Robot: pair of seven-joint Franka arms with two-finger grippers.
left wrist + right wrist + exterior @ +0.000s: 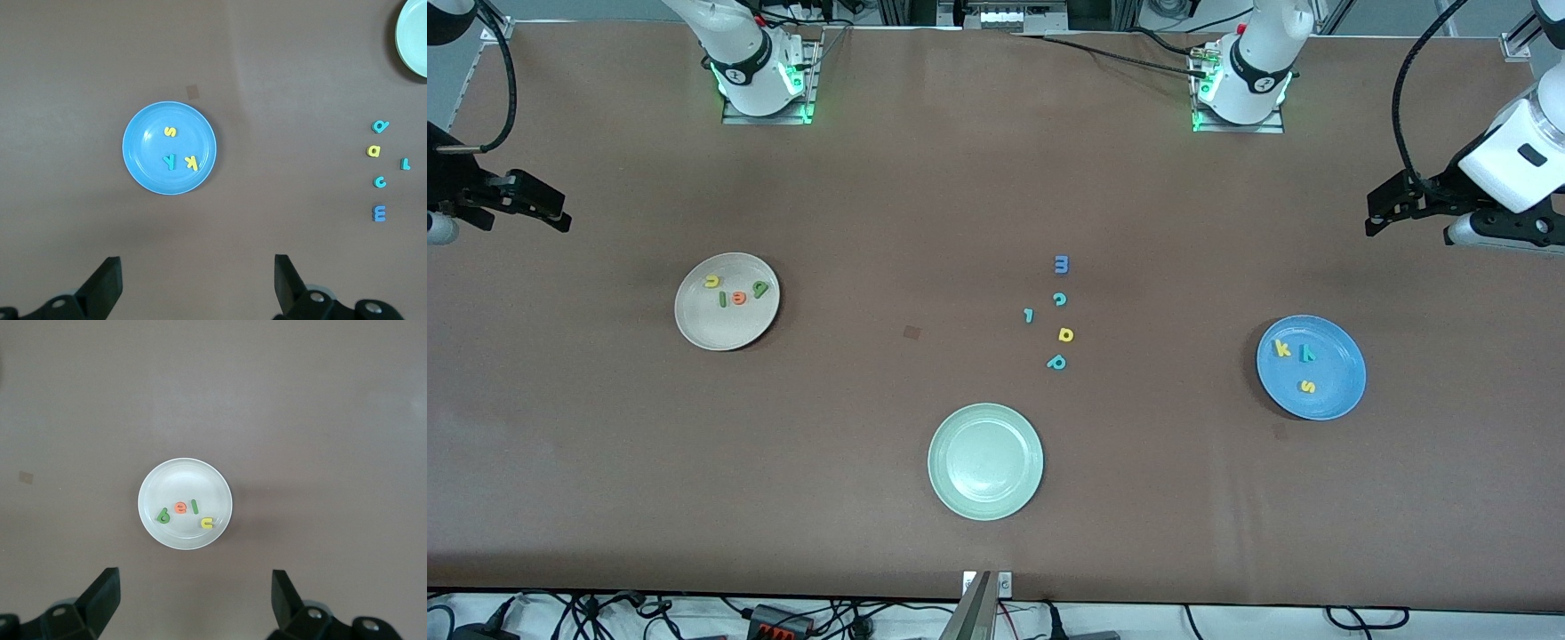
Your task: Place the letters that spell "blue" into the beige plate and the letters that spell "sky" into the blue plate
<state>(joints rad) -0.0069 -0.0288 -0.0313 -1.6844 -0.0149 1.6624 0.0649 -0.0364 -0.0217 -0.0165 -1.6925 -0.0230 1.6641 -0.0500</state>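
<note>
The beige plate (pixel 725 331) (pixel 185 475) lies toward the right arm's end of the table. In it are the yellow u (pixel 711 281) (pixel 207 522), dark-green l (pixel 722 300) (pixel 195 506), orange e (pixel 738 299) (pixel 179 508) and light-green b (pixel 760 289) (pixel 162 516). The blue plate (pixel 1336 391) (pixel 143 143) lies toward the left arm's end. It holds the yellow k (pixel 1282 348) (pixel 191 162), teal y (pixel 1307 354) (pixel 171 161) and yellow s (pixel 1307 387) (pixel 171 131). My right gripper (pixel 562 218) (pixel 195 597) hangs open and empty high above the table beside the beige plate. My left gripper (pixel 1375 218) (pixel 198 280) hangs likewise beside the blue plate.
A pale green plate (pixel 985 507) (pixel 408 47) sits nearest the front camera, mid-table. Farther from the camera than it lie loose letters: blue m (pixel 1061 264), teal c (pixel 1059 300), teal l (pixel 1029 315), yellow a (pixel 1065 334), teal p (pixel 1056 362).
</note>
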